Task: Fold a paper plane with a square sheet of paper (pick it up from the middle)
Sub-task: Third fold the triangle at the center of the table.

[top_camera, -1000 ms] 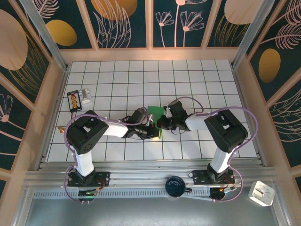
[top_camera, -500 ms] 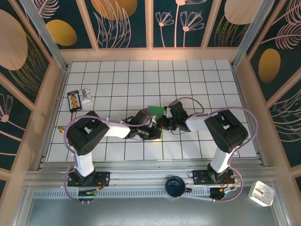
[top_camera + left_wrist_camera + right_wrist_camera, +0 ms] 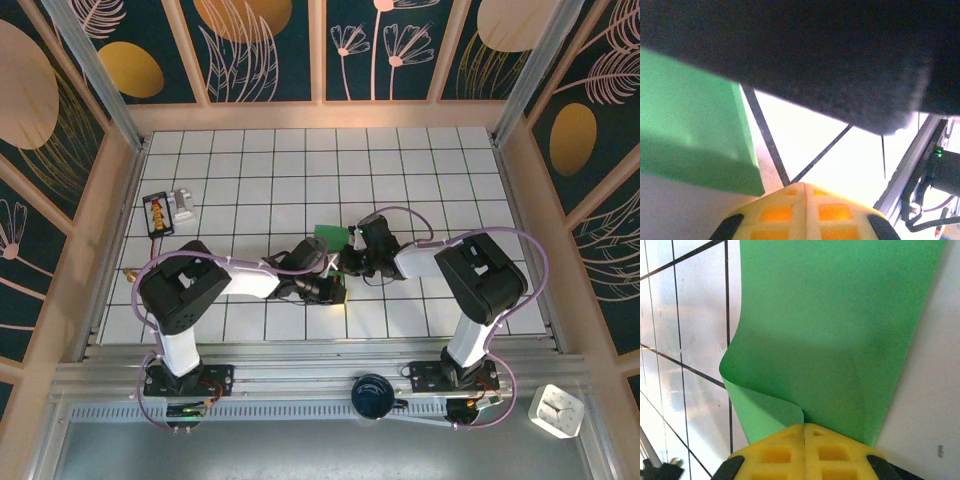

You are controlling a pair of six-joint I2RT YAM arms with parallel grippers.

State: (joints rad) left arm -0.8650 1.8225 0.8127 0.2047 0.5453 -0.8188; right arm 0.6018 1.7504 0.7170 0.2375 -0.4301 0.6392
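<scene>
The top view is bright, even and sharp. Up close, glare whitens the table point(image 3: 805, 135) in the left wrist view; shadow dims the square sheet of paper point(image 3: 690, 125).

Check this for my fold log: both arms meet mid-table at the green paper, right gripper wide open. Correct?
No: the right gripper is shut, yellow fingertips pressed together at the green paper, as the right wrist view shows. The rest holds.

The square sheet of paper point(image 3: 331, 236) lies on the bench point(image 3: 420, 170). The left hand point(image 3: 333, 289) sits just in front of the sheet. The right hand point(image 3: 347, 262) meets the sheet's near right edge. A small box point(image 3: 158, 214) lies well to the sheet's left.
</scene>
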